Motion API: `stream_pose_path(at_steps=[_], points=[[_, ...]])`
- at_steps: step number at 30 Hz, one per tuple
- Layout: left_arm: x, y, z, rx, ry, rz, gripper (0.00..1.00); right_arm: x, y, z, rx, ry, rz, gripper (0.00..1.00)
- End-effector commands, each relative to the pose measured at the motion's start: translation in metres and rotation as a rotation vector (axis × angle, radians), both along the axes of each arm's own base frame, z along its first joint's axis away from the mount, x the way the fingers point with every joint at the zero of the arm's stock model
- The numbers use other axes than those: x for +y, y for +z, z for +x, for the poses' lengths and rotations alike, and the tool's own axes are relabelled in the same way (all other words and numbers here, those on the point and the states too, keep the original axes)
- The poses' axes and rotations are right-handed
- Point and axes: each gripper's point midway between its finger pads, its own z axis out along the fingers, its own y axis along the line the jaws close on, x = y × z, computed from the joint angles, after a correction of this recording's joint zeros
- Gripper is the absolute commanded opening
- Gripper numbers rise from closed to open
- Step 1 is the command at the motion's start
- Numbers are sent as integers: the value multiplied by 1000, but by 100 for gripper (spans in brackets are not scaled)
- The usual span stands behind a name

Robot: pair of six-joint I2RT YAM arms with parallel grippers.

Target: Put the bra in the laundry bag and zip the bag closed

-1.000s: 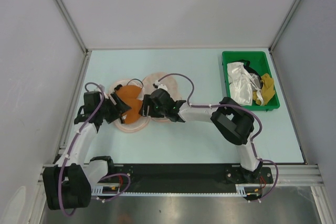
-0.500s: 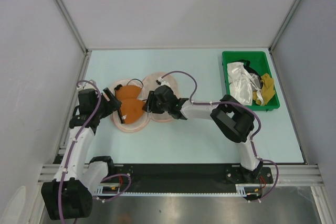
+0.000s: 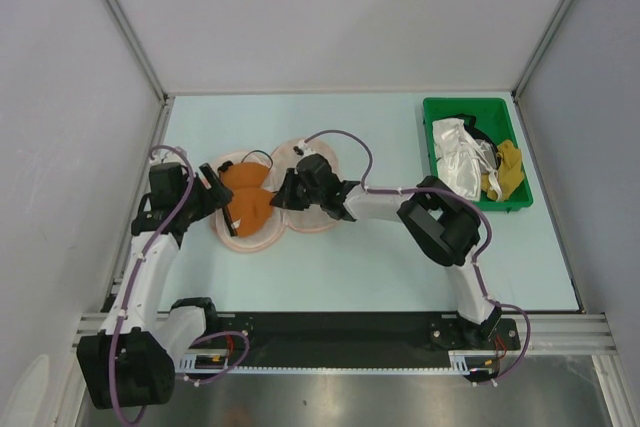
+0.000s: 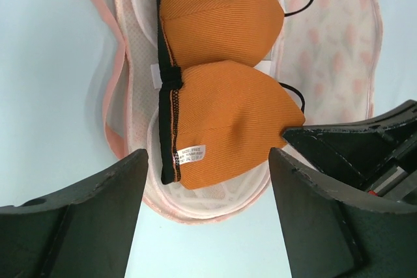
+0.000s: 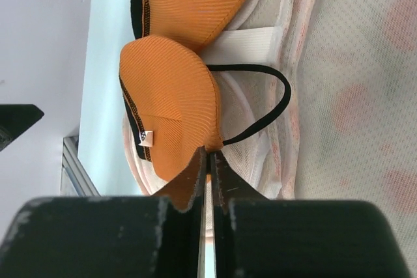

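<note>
Green bin [image 3: 432,112] with cloths [image 3: 455,152] at 2 o'clock, well apart; bra [image 3: 247,197] lies in the 9 o'clock half of the open bag [image 3: 250,243]. Right gripper [image 5: 208,157] reaches in from 3 o'clock, pinching a cup edge; left gripper [image 4: 207,154] hovers at 9 o'clock, released.

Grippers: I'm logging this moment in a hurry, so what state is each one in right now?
Left gripper: open, holding nothing.
Right gripper: shut, pinching the edge of the bra.

My left gripper [image 4: 206,177] hangs spread wide over the bra [image 4: 225,105], which lies in the open laundry bag [image 4: 339,43]; the right gripper [image 4: 294,137] touches its lower cup.
</note>
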Motion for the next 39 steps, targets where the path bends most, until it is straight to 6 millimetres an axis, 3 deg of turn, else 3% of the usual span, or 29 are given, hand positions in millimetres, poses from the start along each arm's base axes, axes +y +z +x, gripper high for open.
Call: stream_pose_path(at_steps=[1,8,19,23,26,28,29,30,32,33,35,36,39], points=[[-8,25,10,-51,-87,9,80,1,23,-4,6,38,91,0],[-17,22,10,-36,-126,-25,78,-9,25,-30,93,120,110,0],[-22,18,2,-29,-131,-55,78,-19,27,-24,54,230,57,0],[-29,9,1,-6,-139,-101,77,-21,29,-11,13,224,13,28],[-31,6,-1,1,-137,-114,77,-29,32,-16,17,228,3,49],[-30,10,0,-17,-137,-110,77,-42,26,-26,44,227,-30,60],[-30,11,0,-21,-140,-109,77,-52,43,-24,14,205,-19,62],[-31,14,2,-30,-145,-107,77,-72,22,-29,43,163,-74,66],[-31,13,5,-24,-152,-112,76,-98,34,-24,4,103,-86,68],[-33,13,6,-21,-160,-118,77,-121,21,-16,2,29,-144,72],[-34,5,10,16,-168,-129,77,-144,23,-8,-62,-16,-213,76],[-35,7,12,19,-173,-136,77,-164,12,-2,-54,-69,-290,79],[-36,6,20,40,-181,-154,77,-195,2,11,-63,-146,-368,81]])
